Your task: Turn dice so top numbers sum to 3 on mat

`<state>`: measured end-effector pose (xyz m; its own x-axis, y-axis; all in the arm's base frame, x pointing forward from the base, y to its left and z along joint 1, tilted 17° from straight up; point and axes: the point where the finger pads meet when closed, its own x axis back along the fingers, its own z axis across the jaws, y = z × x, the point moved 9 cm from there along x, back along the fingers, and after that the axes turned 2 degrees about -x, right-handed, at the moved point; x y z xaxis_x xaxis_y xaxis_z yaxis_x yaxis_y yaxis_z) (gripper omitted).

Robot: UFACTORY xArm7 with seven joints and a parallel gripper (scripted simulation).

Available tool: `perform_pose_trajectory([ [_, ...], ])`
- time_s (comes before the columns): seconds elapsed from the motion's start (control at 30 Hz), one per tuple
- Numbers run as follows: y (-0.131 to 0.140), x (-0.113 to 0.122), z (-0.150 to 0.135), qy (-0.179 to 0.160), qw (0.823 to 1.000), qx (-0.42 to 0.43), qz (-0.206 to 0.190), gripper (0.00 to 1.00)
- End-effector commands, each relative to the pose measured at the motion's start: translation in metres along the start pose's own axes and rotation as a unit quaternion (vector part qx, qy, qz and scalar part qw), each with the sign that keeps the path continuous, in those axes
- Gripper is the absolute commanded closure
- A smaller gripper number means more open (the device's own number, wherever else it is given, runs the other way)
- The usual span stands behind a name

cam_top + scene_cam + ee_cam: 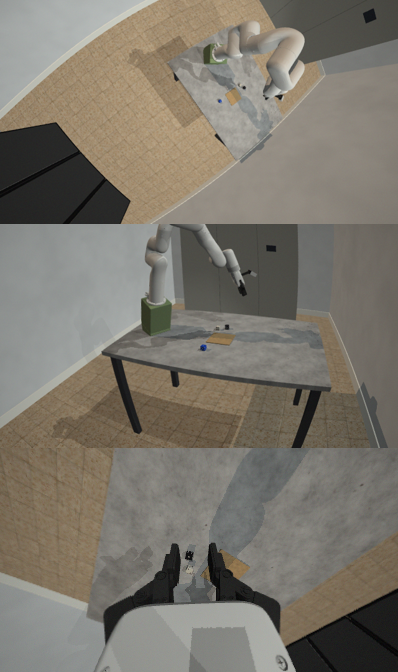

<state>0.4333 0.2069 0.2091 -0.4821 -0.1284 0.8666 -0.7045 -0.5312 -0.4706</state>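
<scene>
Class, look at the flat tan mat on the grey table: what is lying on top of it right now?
No die shows on the flat tan mat. The blue die, white die and black die all sit on the grey table beside it. Anything under the mat is covered.

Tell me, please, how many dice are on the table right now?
3: a blue die in front of the mat, and a white die and black die side by side behind it. None lies on the mat.

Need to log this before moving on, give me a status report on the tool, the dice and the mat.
Tool partly open, empty, high above the table. Blue die, white die and black die all off the mat. Nothing blocking the approach.
</scene>
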Motion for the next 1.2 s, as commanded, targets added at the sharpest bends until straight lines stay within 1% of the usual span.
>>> perform_pose_trajectory([
  [0.0,0.024,-0.037,-0.015,0.038,0.997,-0.026,-0.065,0.58],
  [0.03,0.024,-0.037,-0.015,0.038,0.997,-0.026,-0.065,0.58],
  [0.07,0.037,-0.048,-0.018,0.043,0.994,-0.036,-0.090,0.58],
  [0.1,0.037,-0.048,-0.018,0.043,0.994,-0.036,-0.090,0.58],
  [0.13,0.048,-0.058,-0.021,0.047,0.992,-0.045,-0.111,0.58],
  [0.17,0.048,-0.058,-0.021,0.047,0.992,-0.045,-0.111,0.58],
  [0.23,0.065,-0.072,-0.025,0.053,0.987,-0.058,-0.142,0.58],
  [0.27,0.065,-0.072,-0.025,0.053,0.987,-0.058,-0.142,0.58],
  [0.3,0.071,-0.076,-0.027,0.056,0.985,-0.062,-0.153,0.58],
  [0.37,0.071,-0.076,-0.027,0.056,0.985,-0.062,-0.153,0.58],
  [0.47,0.081,-0.083,-0.030,0.059,0.981,-0.069,-0.171,0.58],
  [0.57,0.083,-0.084,-0.030,0.060,0.980,-0.071,-0.173,0.58],
  [0.6,0.083,-0.084,-0.030,0.060,0.980,-0.071,-0.173,0.00],
  [0.97,0.083,-0.084,-0.030,0.060,0.981,-0.070,-0.173,0.00],
  [1.03,0.088,-0.091,-0.030,0.059,0.981,-0.066,-0.173,0.00],
  [1.17,0.109,-0.113,-0.030,0.056,0.982,-0.050,-0.175,0.00],
])
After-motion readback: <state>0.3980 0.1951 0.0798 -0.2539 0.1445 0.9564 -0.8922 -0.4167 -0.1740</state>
